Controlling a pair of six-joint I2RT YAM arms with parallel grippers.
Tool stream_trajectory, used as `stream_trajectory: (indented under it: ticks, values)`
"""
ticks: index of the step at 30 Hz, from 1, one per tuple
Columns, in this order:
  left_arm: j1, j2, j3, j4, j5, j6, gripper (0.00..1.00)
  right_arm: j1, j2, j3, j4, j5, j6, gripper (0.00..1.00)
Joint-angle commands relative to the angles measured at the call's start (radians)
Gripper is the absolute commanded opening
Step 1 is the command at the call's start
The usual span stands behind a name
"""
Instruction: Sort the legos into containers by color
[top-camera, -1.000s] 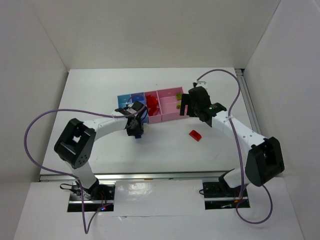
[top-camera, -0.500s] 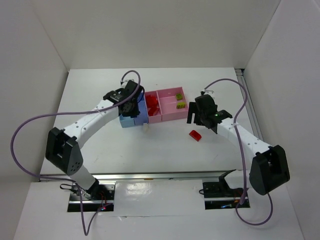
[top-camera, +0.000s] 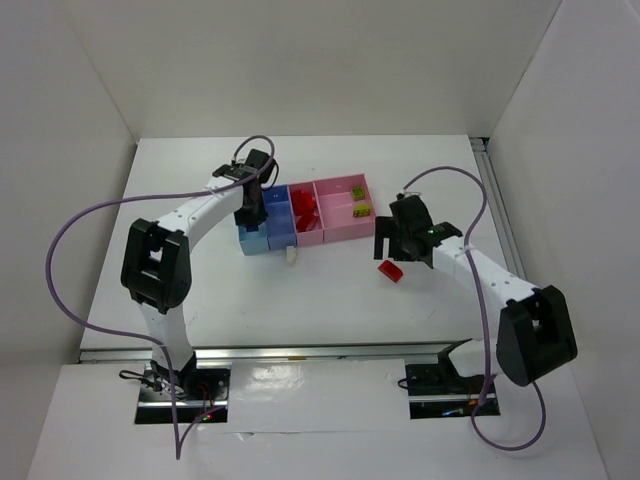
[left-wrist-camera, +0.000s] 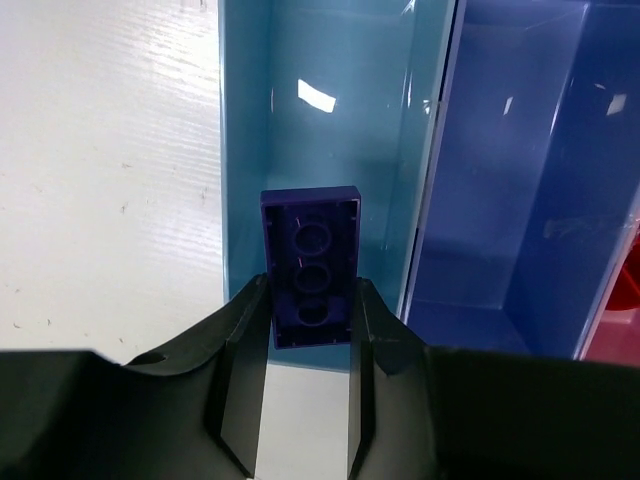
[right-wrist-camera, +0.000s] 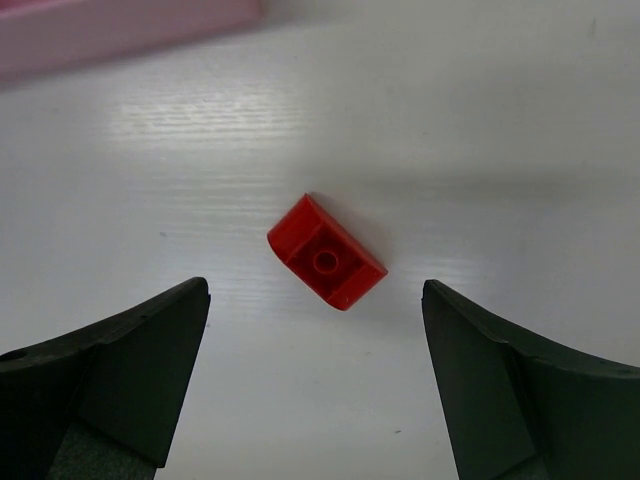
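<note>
The left gripper (left-wrist-camera: 310, 340) is pinched on a dark blue brick (left-wrist-camera: 310, 262) above the light blue bin (left-wrist-camera: 330, 120), with only a thin wall between that bin and the darker blue bin (left-wrist-camera: 530, 180) just beside it. The right gripper (right-wrist-camera: 313, 322) hangs wide open and empty over a lone red brick (right-wrist-camera: 327, 262) on the desk (right-wrist-camera: 500, 150), a finger well clear on each side and nothing between. A whitish brick (top-camera: 291, 256) lies just before the row, red bricks (top-camera: 303, 210) fill the narrow pink bin (top-camera: 309, 238), and two lime green bricks sit in the wider pink bin (top-camera: 340, 232).
</note>
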Motion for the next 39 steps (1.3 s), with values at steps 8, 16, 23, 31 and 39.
stream_trajectory:
  ticks: [8,16,23,31,39]
  values:
    - [0.013,-0.015,0.032,-0.002,0.045,0.017,0.87,0.004,0.192,0.006,0.006,0.000,0.017,0.92]
    - [-0.021,-0.179,0.001,0.008,0.068,0.029,0.87,0.004,0.229,-0.066,0.109,-0.066,-0.005,0.87]
    - [-0.021,-0.309,-0.010,0.008,0.103,0.048,0.87,0.013,0.218,-0.115,0.165,-0.026,-0.014,0.82]
    - [-0.021,-0.332,0.000,0.008,0.122,0.057,0.87,0.004,0.293,-0.095,0.174,0.139,0.020,0.76]
    - [-0.021,-0.314,0.000,0.008,0.131,0.057,0.87,0.011,0.249,-0.124,0.183,0.102,0.061,0.53]
